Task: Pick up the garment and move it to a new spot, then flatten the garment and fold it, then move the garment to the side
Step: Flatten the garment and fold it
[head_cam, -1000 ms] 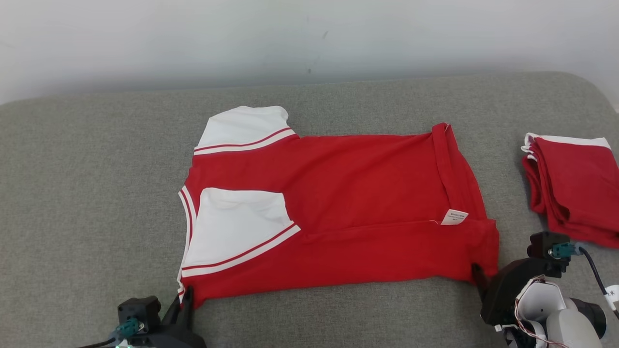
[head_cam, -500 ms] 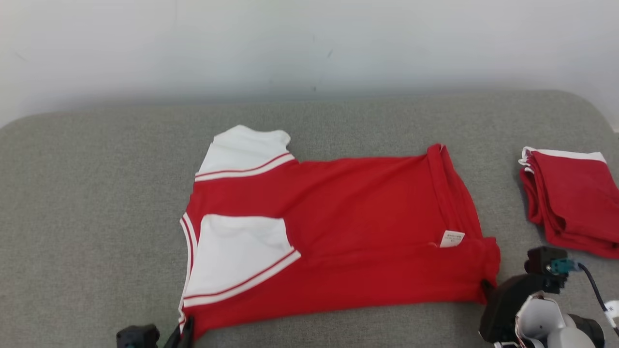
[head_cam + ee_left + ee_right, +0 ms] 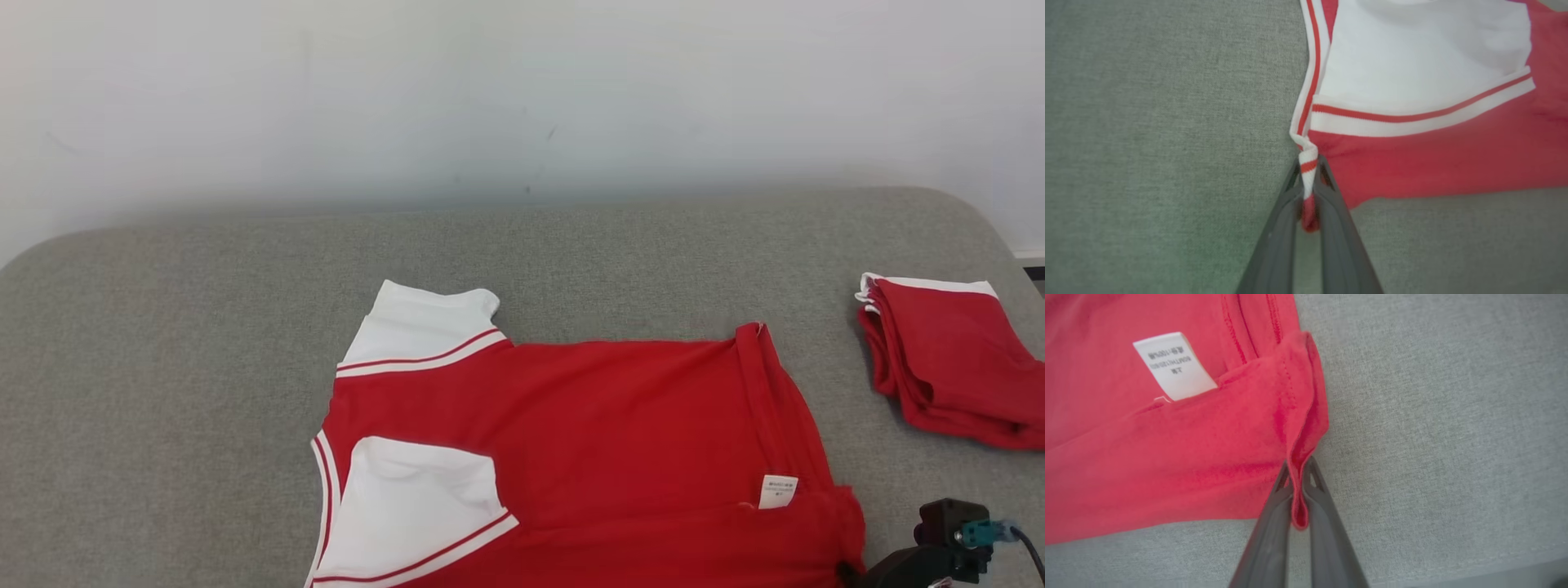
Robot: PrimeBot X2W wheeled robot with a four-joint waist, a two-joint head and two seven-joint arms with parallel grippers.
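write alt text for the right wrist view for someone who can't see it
The right gripper is shut on a pinched corner of the red garment, at the view's lower middle. The garment spreads to the left, showing a white label, and lies on a grey fabric surface.

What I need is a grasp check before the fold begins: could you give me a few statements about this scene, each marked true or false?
1. The left gripper is shut on the striped white trim at a corner of the garment. True.
2. The right gripper hangs open above the grey cushion. False: it is shut on a red corner of the garment.
3. A white label shows on the garment near the right gripper. True.
4. The folded red pile lies left of the garment in the head view. False: it lies to the right, apart from the garment.
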